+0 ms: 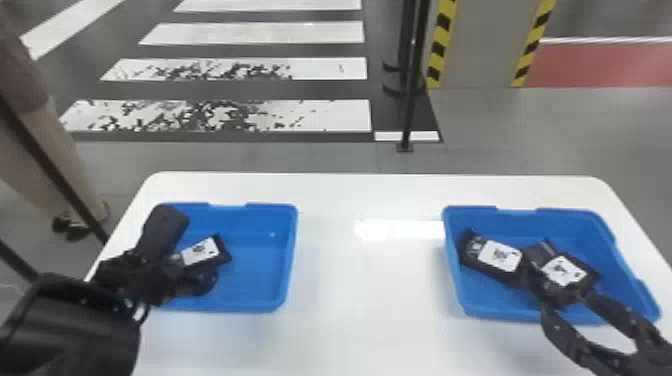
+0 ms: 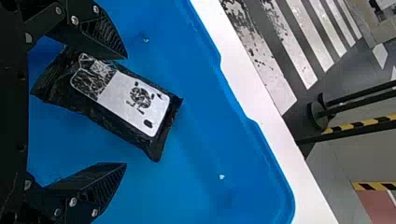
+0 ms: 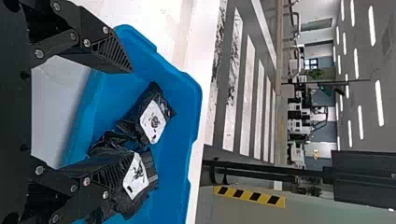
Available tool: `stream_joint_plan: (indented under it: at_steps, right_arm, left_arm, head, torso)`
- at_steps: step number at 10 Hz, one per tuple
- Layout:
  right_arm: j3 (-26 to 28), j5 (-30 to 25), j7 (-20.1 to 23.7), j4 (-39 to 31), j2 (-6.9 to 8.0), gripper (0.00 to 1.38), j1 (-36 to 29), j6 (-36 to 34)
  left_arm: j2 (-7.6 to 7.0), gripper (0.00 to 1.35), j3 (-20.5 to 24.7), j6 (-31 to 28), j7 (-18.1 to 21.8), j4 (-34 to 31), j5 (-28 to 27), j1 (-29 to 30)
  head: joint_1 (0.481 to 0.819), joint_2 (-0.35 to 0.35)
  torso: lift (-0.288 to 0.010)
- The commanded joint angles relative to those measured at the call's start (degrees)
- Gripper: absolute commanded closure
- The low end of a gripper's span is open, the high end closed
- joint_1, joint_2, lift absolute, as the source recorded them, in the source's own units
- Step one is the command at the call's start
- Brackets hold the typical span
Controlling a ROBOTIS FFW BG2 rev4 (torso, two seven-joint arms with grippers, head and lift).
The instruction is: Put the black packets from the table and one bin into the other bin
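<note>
Left jaws [image 1: 187, 270] parted, black packet [image 2: 133, 100] between their tips; right jaws [image 1: 570, 304] parted, near black packets [image 1: 500, 257] in right bin [image 1: 582, 227]

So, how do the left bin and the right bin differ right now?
The left bin shows one labelled black packet, while the right bin holds at least two, bunched close together. The left bin has the left gripper open around its packet's sides; the right bin has the right gripper open, one finger overlapping a packet. Both are blue and on the white table.
</note>
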State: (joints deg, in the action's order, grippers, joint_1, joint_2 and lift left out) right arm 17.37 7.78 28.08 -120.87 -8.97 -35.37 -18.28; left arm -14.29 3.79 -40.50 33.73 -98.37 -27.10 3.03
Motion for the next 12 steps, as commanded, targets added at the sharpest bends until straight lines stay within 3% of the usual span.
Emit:
stream_joint_plan:
  at_steps: [1,3,5,6,9,12]
  right_arm:
    - [0.0,0.22,0.04,0.0,0.0,0.44,-0.06,0.0]
    - [-0.35,0.56,0.13,0.14,-0.08,0.44,0.08,0.0]
    - [-0.35,1.02,0.22,0.28,-0.08,0.44,0.08,0.0]
    - [-0.35,1.13,0.3,0.28,-0.08,0.44,0.08,0.0]
    - [-0.35,1.48,0.39,0.57,-0.26,0.44,0.22,0.0]
    - [-0.35,1.71,1.01,-2.25,-0.26,0.44,0.08,-0.7]
  left_arm:
    - [-0.38,0.23,0.21,-0.28,0.02,1.69,-1.01,-0.5]
    - [-0.65,0.24,0.44,-0.84,0.02,3.38,-1.58,-1.48]
    - [-0.56,1.04,0.21,-3.52,-0.51,3.66,-1.01,-1.48]
    - [-0.38,1.18,-0.02,-4.08,-0.86,3.66,-0.33,-1.63]
    - [0.41,1.21,1.47,-1.69,-1.21,3.52,2.99,-1.06]
    - [1.73,1.21,6.15,1.83,-1.21,-5.76,12.13,3.58]
  head:
    - [0.695,0.061]
    - [0.695,0.084]
    - [0.695,0.103]
    - [0.695,0.108]
    - [0.695,0.096]
    - [0.695,0.08]
  torso:
    - [-0.11]
    - [-0.11]
    - [-0.11]
    - [-0.11]
    - [-0.11]
    - [-0.11]
